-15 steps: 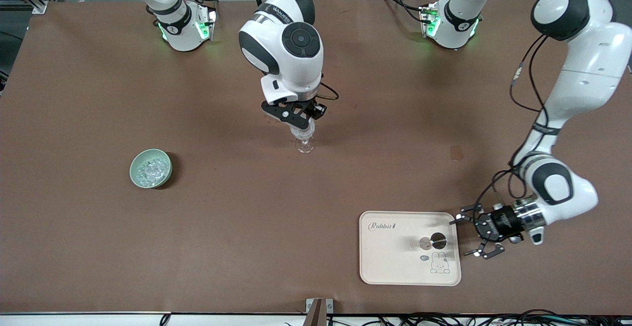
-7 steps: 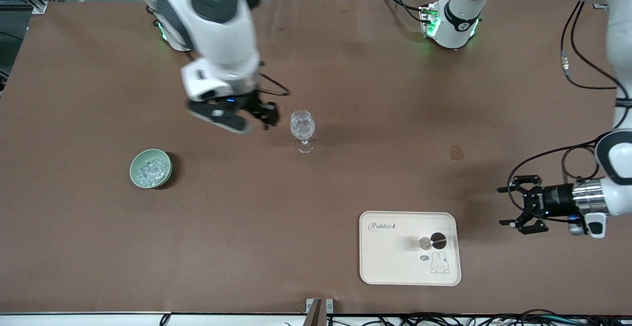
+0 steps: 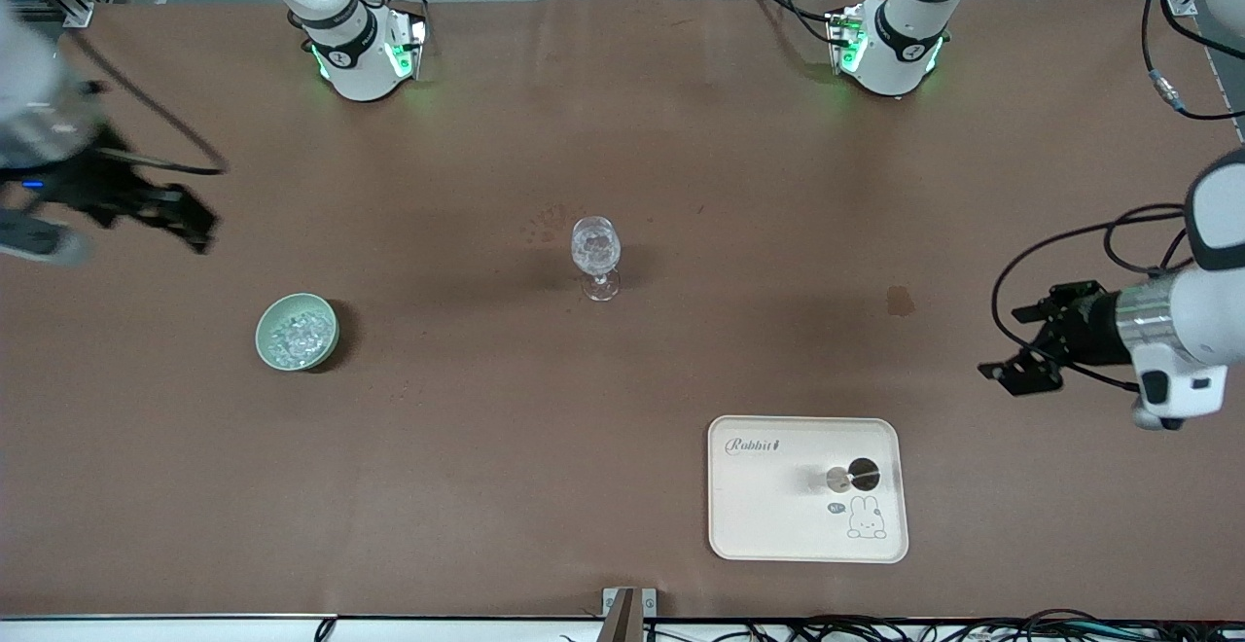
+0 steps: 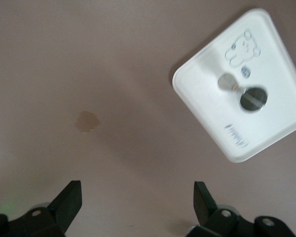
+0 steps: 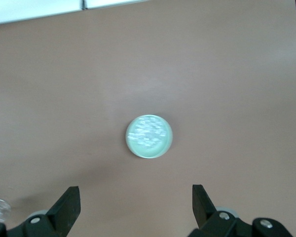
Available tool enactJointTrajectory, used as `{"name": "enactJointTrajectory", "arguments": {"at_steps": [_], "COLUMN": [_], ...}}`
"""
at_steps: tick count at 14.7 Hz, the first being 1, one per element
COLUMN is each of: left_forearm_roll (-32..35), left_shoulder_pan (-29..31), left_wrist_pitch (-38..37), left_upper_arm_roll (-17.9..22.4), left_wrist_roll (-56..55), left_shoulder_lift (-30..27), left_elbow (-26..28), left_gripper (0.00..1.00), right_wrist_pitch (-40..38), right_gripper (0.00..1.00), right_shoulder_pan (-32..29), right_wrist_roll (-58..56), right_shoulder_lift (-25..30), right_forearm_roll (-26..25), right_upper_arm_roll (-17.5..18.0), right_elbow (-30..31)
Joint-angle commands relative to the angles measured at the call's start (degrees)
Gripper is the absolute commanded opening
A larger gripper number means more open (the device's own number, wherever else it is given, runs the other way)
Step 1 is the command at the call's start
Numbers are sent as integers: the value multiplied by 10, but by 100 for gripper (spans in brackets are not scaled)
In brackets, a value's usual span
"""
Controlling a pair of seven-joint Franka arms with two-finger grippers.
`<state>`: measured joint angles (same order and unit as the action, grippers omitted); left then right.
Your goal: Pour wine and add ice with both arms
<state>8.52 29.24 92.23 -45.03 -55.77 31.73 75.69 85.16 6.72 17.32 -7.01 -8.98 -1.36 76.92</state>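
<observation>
You have both grippers empty and spread wide, so nothing is in hand. The right gripper (image 3: pixel 146 209) hangs over bare table at the right arm's end, above and farther from the front camera than the small pale green round bowl (image 3: pixel 297 332), which holds the whitish, glistening ice cubes (image 5: pixel 149 135). The left gripper (image 3: pixel 1036 345) hovers over bare table at the left arm's end, with the cream rectangular tray (image 3: pixel 759 516) near it and nearer the camera.

A small stemmed glass stands on that tray, showing a dark round shape (what that is, I cannot tell). The clear patterned stemmed wine glass (image 3: pixel 595 255) stands upright in the middle of the table, well apart from both bowl and tray; it glints inside, though whether that is ice or the pattern I cannot say.

To my eye, both arms look pulled clear of the work. If you go on, come down on the small glass on the tray squarely at its narrow stem, and keep the bowl level when you take it. The patterned glass looks top-heavy on its small foot, so approach it gently.

The table is covered in a brown mat (image 3: pixel 622 379) with a small darker stain (image 3: pixel 900 301) toward the left arm's end. Cables trail along the camera-side edge, and grey floor shows past the arm bases.
</observation>
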Motion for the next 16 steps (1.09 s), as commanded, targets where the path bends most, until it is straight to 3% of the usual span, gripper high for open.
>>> {"name": "enactJointTrajectory", "arguments": {"at_steps": [1, 5, 9, 11, 12, 15, 16], "left_forearm_roll": [48, 90, 89, 83, 77, -4, -25], "left_shoulder_pan": [7, 5, 5, -16, -56, -188, -217], "left_wrist_pitch": [-41, -49, -44, -33, -33, -45, -64], "left_upper_arm_roll": [-43, -58, -55, -32, 10, 200, 244], "left_wrist_roll": [79, 251, 360, 389, 406, 469, 486], "left_shoulder_lift": [-41, -126, -161, -184, -193, -251, -263], "left_elbow": [17, 19, 17, 18, 17, 29, 31], "left_gripper": [100, 100, 100, 100, 100, 100, 100], "right_wrist_pitch": [-4, -5, 1, -3, -3, -3, -3], "right_gripper": [100, 100, 100, 100, 100, 100, 100], "right_shoulder_pan": [-30, -45, -46, -51, -53, -65, -65], "right_wrist_roll": [-103, -171, -171, -172, -172, -172, -172], "right_shoulder_lift": [18, 40, 46, 46, 46, 46, 46], "right_forearm_roll": [38, 72, 77, 77, 77, 77, 77], "right_upper_arm_roll": [-50, -88, -86, -82, -79, -64, -64], "right_elbow": [24, 43, 52, 51, 51, 51, 51]}}
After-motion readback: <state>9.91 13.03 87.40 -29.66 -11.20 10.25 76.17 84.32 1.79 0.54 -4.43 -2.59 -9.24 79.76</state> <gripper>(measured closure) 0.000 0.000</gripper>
